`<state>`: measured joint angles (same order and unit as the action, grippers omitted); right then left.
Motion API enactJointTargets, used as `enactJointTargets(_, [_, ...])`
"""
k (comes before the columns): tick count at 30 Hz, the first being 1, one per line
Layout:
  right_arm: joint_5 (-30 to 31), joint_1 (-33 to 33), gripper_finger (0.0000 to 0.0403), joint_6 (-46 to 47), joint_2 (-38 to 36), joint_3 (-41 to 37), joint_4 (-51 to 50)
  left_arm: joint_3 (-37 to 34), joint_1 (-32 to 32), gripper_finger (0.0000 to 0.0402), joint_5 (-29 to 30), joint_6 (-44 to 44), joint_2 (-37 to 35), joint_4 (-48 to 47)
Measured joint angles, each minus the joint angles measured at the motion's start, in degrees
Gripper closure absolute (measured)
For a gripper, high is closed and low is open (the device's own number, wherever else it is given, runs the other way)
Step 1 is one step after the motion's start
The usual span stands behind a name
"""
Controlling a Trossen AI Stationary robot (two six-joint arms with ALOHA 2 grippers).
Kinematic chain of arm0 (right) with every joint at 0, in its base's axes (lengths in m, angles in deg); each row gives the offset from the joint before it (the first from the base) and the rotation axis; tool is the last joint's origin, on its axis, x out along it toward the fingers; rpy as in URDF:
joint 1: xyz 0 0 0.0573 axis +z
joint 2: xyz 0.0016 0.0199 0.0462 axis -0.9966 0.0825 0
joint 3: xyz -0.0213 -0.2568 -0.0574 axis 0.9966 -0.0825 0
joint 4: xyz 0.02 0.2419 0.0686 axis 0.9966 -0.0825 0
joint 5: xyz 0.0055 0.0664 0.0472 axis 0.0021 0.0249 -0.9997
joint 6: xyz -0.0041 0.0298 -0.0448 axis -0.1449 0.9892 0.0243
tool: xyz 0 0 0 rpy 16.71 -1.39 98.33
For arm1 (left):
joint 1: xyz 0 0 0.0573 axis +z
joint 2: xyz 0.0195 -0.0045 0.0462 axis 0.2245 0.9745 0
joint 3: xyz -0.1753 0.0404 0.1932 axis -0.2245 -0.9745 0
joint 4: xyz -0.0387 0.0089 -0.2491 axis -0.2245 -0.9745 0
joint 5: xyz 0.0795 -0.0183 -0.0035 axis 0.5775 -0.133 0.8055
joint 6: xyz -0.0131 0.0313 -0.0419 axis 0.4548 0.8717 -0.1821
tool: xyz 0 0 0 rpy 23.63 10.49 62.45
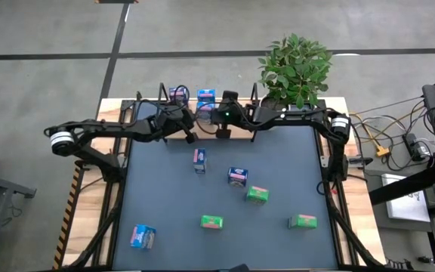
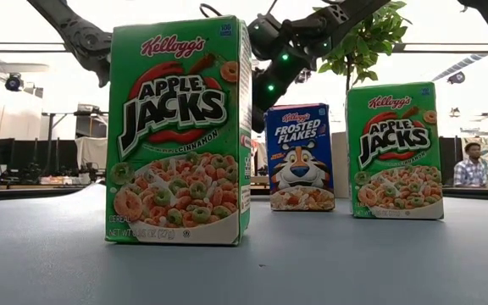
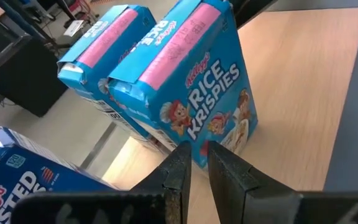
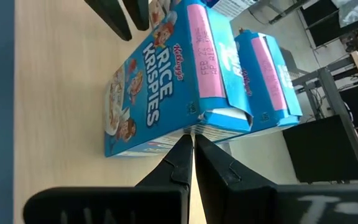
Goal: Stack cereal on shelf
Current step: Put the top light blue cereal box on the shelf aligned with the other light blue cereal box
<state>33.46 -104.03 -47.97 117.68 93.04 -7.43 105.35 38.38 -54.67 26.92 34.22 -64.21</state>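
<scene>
2 Rice Krispies boxes (image 3: 191,93) — light blue, pink-topped — stand upright.

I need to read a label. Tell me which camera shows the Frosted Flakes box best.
The low view: the Frosted Flakes box stands upright, front facing the camera, between two green boxes. The high view shows only its top. The right wrist view doesn't show it; the left wrist view shows only a Frosted Flakes corner.

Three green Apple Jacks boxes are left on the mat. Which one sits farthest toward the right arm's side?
The Apple Jacks box near the mat's front right corner. The other two green boxes lie closer to the middle.
</scene>
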Motion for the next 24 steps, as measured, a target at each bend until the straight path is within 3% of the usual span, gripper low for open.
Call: enactJointTargets(24, [0.64, -0.95, 0.0394, -1.68, 1.53, 0.00, 0.26, -0.02, 0.00, 0.0365, 0.04, -0.39, -0.74, -0.93])
